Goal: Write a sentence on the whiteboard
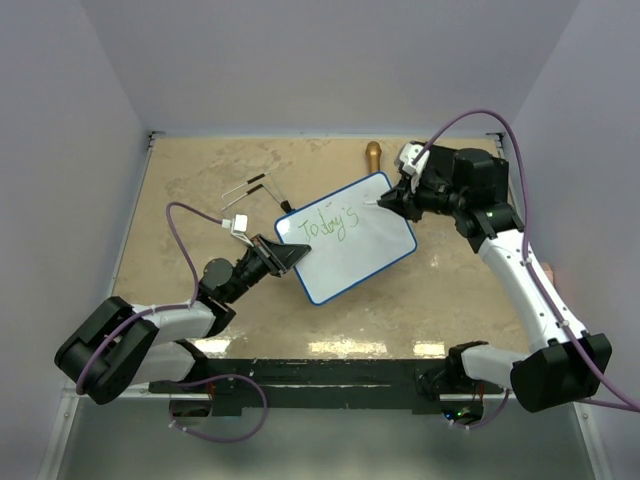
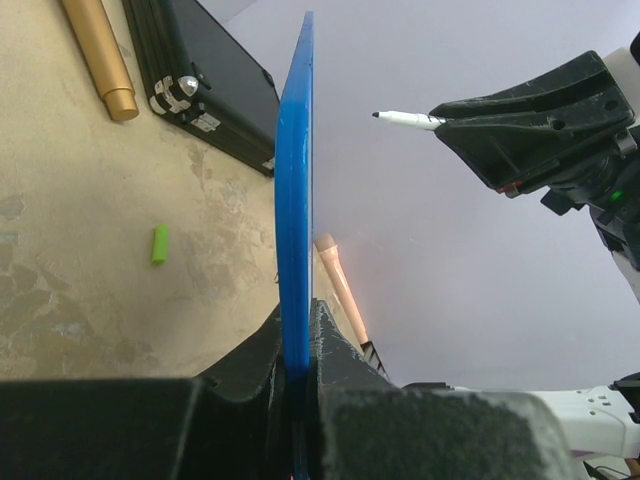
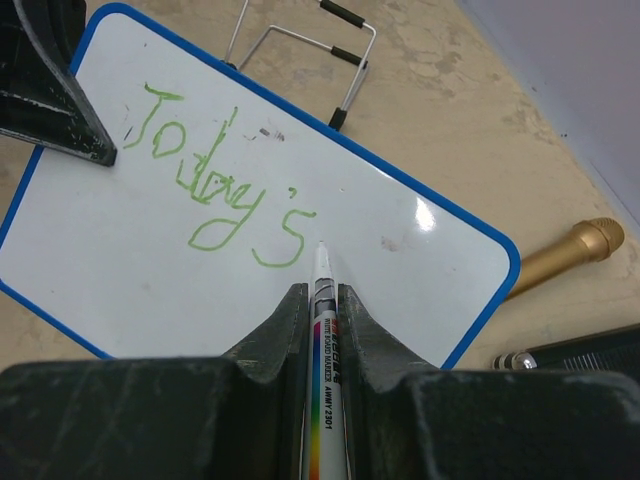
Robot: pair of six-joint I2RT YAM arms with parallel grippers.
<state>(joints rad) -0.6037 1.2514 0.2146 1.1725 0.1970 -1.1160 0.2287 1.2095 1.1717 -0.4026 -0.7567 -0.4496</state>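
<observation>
The left arm's black fingers [image 2: 335, 350] are clamped on the near-left short edge of the flat white, blue-rimmed whiteboard [image 1: 352, 245]. The board is over the middle of the beige worktop [image 1: 190, 190], its long axis running near-left to far-right, with green "Today's" written along it. Beyond, the right arm's black fingers [image 3: 272, 335] pinch a slim white marker [image 3: 322, 290], its tip held clear above the board just after the "s".

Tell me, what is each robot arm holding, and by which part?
The left tool pinches the whiteboard by its blue rim around the middle of a short edge. The right tool grips a whiteboard marker by its barrel, tip sticking out.
</observation>
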